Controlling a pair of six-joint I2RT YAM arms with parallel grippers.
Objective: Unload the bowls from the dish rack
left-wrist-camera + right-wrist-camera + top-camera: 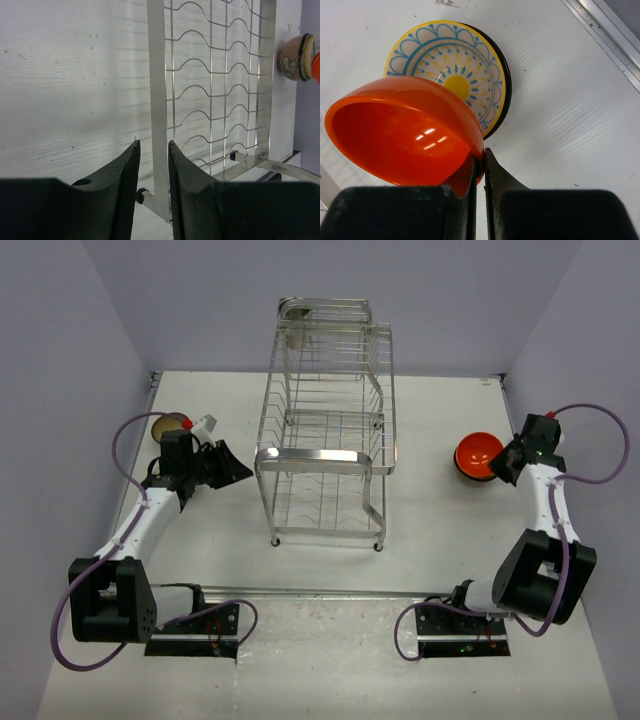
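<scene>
Orange-red bowl [405, 130]: its rim is pinched tight between the fingers of my right gripper [482, 155], and the bowl is tilted. It hangs over a yellow-and-blue patterned bowl [451, 75] on the white table [570, 100], right of the dish rack [325, 440]. I cannot tell whether the two bowls touch. My left gripper [152, 147] stands partly open with nothing between its fingers, near the rack's left side. A brown bowl [167, 426] sits on the table at far left.
</scene>
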